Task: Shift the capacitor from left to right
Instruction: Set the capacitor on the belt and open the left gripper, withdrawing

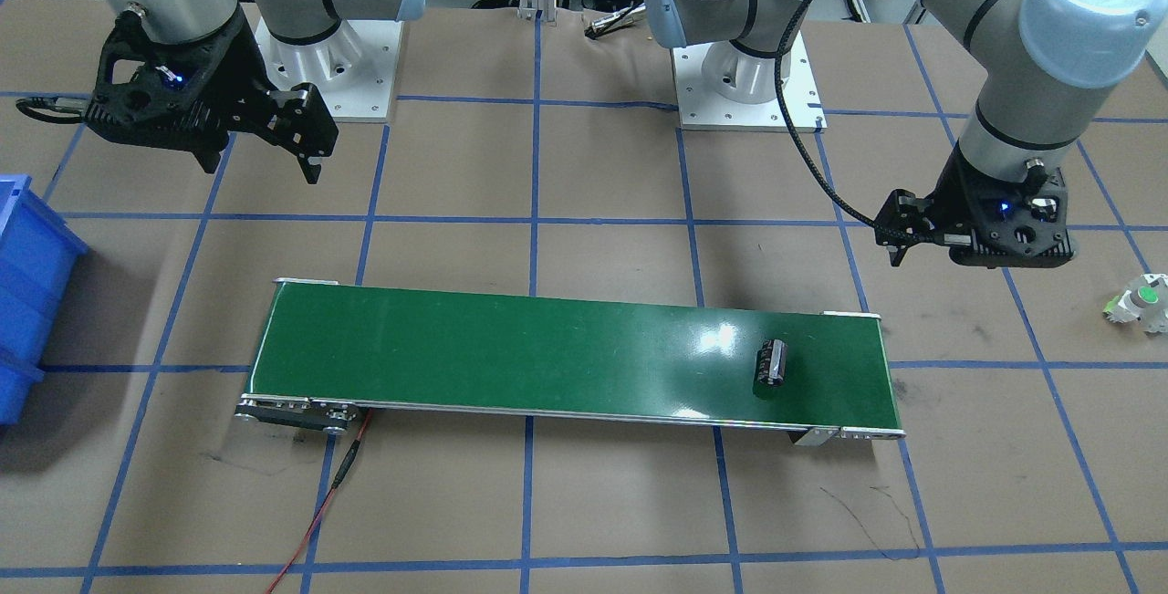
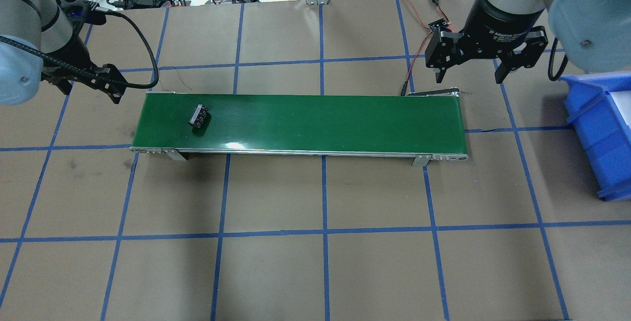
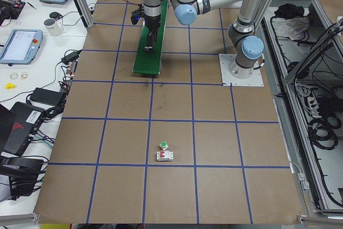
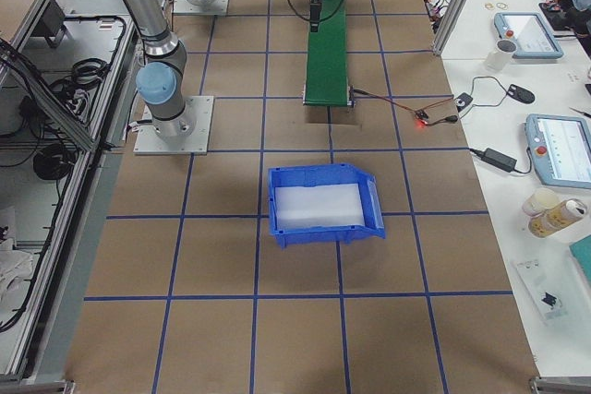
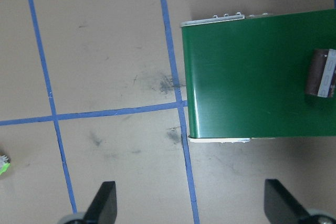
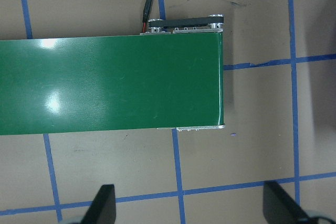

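The capacitor, a small dark cylinder with pale stripes, lies on its side on the green conveyor belt near the belt's left end. It also shows in the front view and at the right edge of the left wrist view. My left gripper is open and empty, hovering just off the belt's left end, apart from the capacitor. My right gripper is open and empty above the table behind the belt's right end.
A blue bin stands on the table to the right of the belt. A small white part with a green cap lies on the table far to the left. A red wire runs to the belt's right end.
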You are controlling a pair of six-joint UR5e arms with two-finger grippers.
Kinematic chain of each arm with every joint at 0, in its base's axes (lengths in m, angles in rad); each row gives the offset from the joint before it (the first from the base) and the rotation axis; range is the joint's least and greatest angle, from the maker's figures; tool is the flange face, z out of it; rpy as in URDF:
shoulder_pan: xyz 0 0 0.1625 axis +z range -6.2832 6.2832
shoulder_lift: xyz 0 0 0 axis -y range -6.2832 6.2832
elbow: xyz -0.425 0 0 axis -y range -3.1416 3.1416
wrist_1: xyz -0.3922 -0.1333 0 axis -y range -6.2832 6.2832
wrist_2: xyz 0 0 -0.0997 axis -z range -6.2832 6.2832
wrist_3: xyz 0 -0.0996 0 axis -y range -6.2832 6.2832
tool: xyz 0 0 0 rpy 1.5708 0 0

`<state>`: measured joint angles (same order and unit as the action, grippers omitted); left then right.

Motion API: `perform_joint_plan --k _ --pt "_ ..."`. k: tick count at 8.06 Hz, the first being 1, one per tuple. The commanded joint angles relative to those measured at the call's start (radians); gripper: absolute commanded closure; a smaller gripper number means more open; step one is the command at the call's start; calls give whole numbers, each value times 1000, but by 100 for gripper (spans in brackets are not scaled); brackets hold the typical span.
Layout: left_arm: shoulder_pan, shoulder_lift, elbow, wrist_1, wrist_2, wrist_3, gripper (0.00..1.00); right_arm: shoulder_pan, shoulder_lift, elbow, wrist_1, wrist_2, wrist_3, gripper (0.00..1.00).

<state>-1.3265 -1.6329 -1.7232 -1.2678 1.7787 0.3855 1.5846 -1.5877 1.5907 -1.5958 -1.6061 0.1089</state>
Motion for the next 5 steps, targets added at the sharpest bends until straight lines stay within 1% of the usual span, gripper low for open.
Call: perform_joint_plan --k 1,5 --pt "1 2 -1 -1 33 -80 0 0 0 0 -1 0 0 0" --pt "1 4 -1 7 31 -74 0 0 0 0 0 0 0 0"
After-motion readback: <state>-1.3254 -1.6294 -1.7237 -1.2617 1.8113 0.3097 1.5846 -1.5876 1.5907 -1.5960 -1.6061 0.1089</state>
